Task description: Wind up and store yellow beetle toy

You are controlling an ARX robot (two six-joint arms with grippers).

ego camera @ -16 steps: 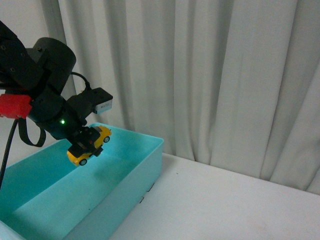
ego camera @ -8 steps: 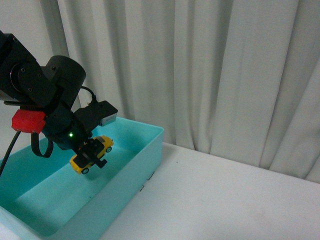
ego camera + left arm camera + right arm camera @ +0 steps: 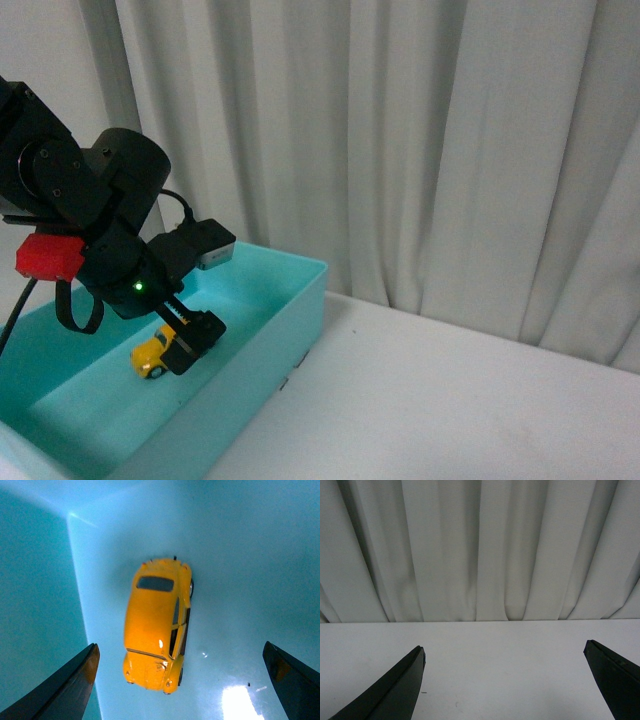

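The yellow beetle toy (image 3: 150,356) lies on the floor of the turquoise bin (image 3: 300,290), partly hidden behind my left arm in the front view. In the left wrist view the yellow beetle toy (image 3: 156,622) rests on its wheels on the bin floor, roof toward the camera. My left gripper (image 3: 182,680) hangs open just above it, fingers (image 3: 75,680) wide apart and clear of the car. My right gripper (image 3: 505,680) is open over bare white table, holding nothing; that arm does not show in the front view.
The turquoise bin wall (image 3: 35,605) stands close beside the toy. A white table (image 3: 450,400) stretches to the right of the bin, with grey-white curtains (image 3: 400,140) behind it. The same curtains (image 3: 480,550) face the right wrist.
My left gripper dropped lower into the bin and opened. The toy, held in the air before, now lies free on the bin floor.
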